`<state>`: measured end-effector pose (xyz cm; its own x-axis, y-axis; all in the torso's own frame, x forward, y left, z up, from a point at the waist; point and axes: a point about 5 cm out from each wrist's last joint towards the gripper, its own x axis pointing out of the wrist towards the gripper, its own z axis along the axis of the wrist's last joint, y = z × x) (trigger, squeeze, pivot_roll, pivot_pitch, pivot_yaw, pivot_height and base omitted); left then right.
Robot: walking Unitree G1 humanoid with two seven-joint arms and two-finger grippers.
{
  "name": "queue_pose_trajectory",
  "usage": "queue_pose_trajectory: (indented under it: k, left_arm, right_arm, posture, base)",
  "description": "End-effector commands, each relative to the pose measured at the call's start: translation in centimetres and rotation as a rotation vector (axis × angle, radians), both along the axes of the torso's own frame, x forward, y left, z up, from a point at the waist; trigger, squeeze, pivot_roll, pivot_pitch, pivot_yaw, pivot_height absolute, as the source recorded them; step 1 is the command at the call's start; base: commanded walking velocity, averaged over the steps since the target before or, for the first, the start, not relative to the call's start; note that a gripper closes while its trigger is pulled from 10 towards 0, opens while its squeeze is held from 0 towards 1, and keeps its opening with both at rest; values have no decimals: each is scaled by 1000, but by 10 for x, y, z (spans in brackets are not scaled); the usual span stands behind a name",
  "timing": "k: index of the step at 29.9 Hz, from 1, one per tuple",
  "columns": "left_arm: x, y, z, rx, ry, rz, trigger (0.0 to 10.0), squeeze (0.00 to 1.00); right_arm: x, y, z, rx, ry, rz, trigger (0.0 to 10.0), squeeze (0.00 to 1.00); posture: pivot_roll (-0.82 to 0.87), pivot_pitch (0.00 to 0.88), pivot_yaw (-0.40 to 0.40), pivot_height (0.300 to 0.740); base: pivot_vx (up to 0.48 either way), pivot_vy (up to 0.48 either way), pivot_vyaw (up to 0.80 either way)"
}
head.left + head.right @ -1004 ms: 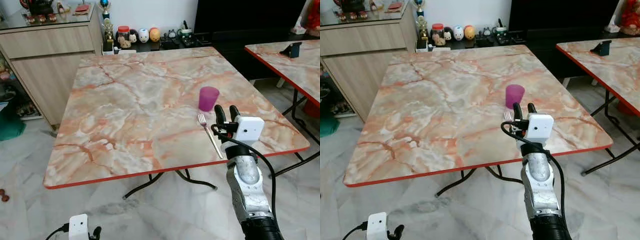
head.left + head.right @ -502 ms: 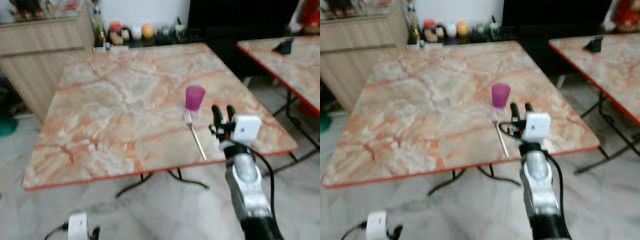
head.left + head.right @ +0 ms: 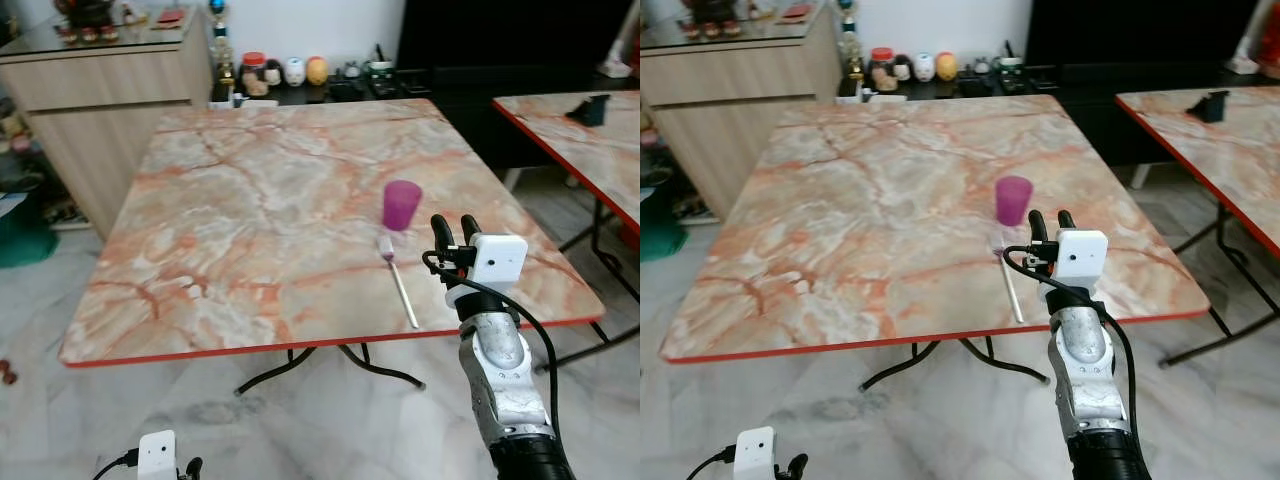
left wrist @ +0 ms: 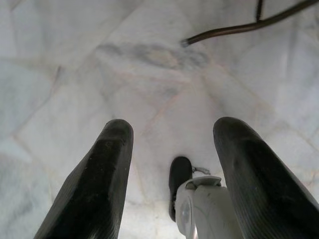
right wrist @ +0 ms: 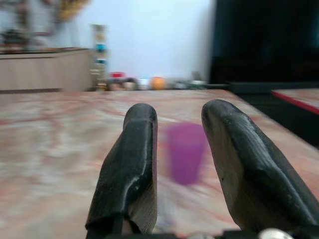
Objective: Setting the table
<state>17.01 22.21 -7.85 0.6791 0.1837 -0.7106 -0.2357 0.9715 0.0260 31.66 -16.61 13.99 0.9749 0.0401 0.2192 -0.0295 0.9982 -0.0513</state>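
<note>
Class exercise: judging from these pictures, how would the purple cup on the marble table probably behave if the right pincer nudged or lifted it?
The purple cup looks like thin plastic, so probably light. It stands upright and narrows toward its base, so a high nudge may tip it. The glossy table would likely let it slide.

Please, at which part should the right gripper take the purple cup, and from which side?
Probably at mid-wall, coming level from the table's near edge. The cup stands upright and tapers downward; the open right gripper already faces it. The fork lies just in front, so pass above it.

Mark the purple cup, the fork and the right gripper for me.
purple cup (image 3: pixel 401 204): left eye view, middle of its side wall.
fork (image 3: pixel 402 290): left eye view, mid-handle.
right gripper (image 3: pixel 453 230): left eye view, between its fingertips.
</note>
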Motion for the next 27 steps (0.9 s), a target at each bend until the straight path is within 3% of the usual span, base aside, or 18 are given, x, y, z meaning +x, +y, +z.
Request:
queue_pose_trajectory:
  k: [1,9,17,18,19,20,21,23,27]
  left_arm:
    - [-6,1,-3,3,30,-2,10000,0]
    - [-6,3,-3,5,34,-3,10000,0]
    - [-5,3,-2,7,35,-3,10000,0]
    - [-5,3,-3,7,37,-3,10000,0]
    - [-5,3,-3,6,37,-3,10000,0]
    - [-6,3,-3,6,37,-3,10000,0]
    - [-6,3,-3,5,38,-3,10000,0]
    - [-6,3,-3,5,39,-3,10000,0]
    - [-6,2,-3,2,40,-4,10000,0]
  right_arm:
    - [1,5,-2,3,21,24,10000,0]
    - [0,5,-6,6,44,22,10000,0]
    - [-1,4,-16,-1,93,18,10000,0]
    - [-2,4,-20,-15,117,24,10000,192]
    - [-2,4,-21,-14,127,27,10000,855]
    - [-2,4,-22,-12,132,29,10000,855]
    - [-2,4,-25,-8,146,29,10000,1000]
    - [-3,4,-26,-11,152,28,10000,1000]
    - [-5,5,-42,-60,262,17,10000,1000]
  posture:
    - [-97,0,5,719]
    - [-98,0,4,719]
    - [-97,0,3,719]
    - [-99,0,3,719]
    - [-99,0,3,719]
    - [-99,0,3,719]
    - [-98,0,2,719]
    - [-98,0,2,719]
    - [-101,0,1,719]
  base:
    - [300,0,0]
    - [296,0,0]
    - [0,0,0]
    - [0,0,0]
    - [0,0,0]
    - [0,0,0]
    - [0,0,0]
    - [0,0,0]
    - [0,0,0]
